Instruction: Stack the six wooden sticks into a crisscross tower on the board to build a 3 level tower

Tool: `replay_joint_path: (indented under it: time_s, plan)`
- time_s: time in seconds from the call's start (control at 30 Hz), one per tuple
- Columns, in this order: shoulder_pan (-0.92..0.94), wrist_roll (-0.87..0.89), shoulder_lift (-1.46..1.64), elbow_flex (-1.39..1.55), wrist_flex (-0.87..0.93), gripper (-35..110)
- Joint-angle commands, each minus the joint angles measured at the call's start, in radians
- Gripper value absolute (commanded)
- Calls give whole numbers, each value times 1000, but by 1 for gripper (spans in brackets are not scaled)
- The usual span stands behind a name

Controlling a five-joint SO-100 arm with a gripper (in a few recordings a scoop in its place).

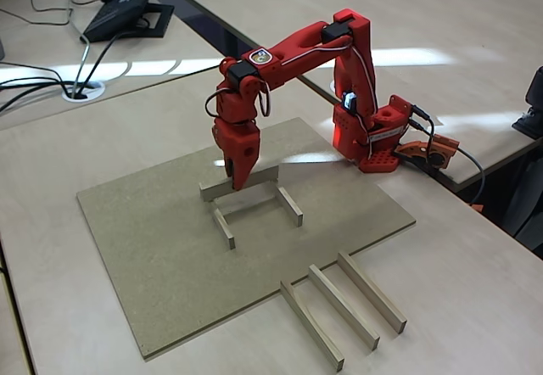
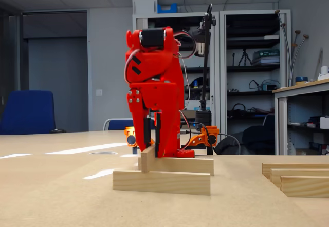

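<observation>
On the brown board (image 1: 170, 265) two wooden sticks (image 1: 225, 227) (image 1: 290, 206) lie parallel, a short gap apart. A third stick (image 1: 265, 176) lies across their far ends, level, with my red gripper (image 1: 235, 180) coming down from above and shut on it near its middle. In the low fixed view that stick (image 2: 148, 160) shows end-on under the gripper (image 2: 150, 147), resting on the near stick (image 2: 161, 182) and the far one (image 2: 193, 165). Three more sticks (image 1: 343, 306) lie side by side on the pale table beyond the board's front right edge, and appear at the right (image 2: 300, 181) in the low view.
The arm's base (image 1: 373, 142) stands at the board's back right corner, by the table edge. A black desk phone (image 1: 127, 6) and cables (image 1: 51, 86) lie on the table behind at the left. The board's front left half is bare.
</observation>
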Motion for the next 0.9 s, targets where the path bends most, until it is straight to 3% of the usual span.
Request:
replay_joint_path:
  time_s: [0.0, 0.63, 0.87]
  plan:
    - [14, 0, 49, 8, 3, 1]
    - [51, -60, 43, 12, -2, 3]
    - [44, -97, 51, 31, -35, 12]
